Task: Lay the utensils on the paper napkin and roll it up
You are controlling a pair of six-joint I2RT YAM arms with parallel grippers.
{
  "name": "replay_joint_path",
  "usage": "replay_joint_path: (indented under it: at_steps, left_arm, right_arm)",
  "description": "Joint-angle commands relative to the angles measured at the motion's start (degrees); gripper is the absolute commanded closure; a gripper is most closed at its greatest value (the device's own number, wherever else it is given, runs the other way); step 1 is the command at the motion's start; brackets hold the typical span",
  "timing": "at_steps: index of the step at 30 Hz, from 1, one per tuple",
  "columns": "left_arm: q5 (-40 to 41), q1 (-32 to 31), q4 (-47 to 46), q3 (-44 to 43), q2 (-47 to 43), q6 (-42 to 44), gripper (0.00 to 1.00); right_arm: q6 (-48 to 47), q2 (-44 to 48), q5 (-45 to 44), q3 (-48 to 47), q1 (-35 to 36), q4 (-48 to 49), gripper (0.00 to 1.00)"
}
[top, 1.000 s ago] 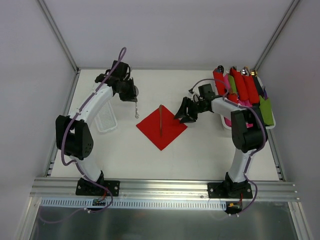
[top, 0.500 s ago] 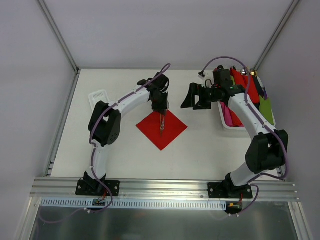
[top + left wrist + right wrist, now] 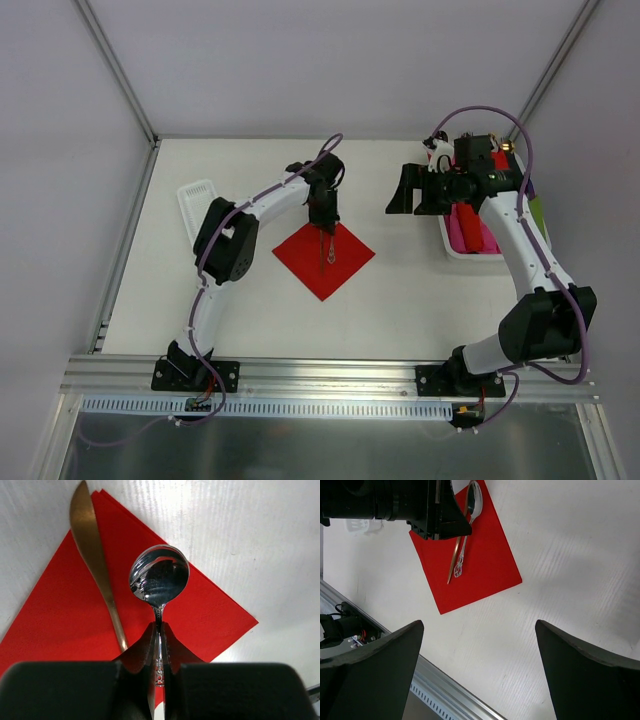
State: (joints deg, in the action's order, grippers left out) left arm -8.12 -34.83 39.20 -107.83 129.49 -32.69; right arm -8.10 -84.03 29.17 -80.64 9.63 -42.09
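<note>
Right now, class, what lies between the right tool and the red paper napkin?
Nothing: between the right tool and the paper napkin is only bare table, shown in the top external and right wrist views.

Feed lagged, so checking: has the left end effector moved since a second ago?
Yes. The left end effector moved right, from left of the napkin to over it, gripping the spoon.
</note>
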Motion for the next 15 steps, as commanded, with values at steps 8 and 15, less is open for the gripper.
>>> replay_joint_path:
  at_steps: [8,15]
  left_arm:
    - [4.6,0.64,3.6,-2.65,0.59,-2.47,0.97]
    - [5.13,0.99,4.39,-3.17,0.94,-2.03,0.93]
  right_arm:
    - [-1.22,-1.84,1.06,-2.15,-0.14,-1.16,0.01]
    - [-0.78,-2.8,1.77,-3.03,-0.13,-1.24,0.01]
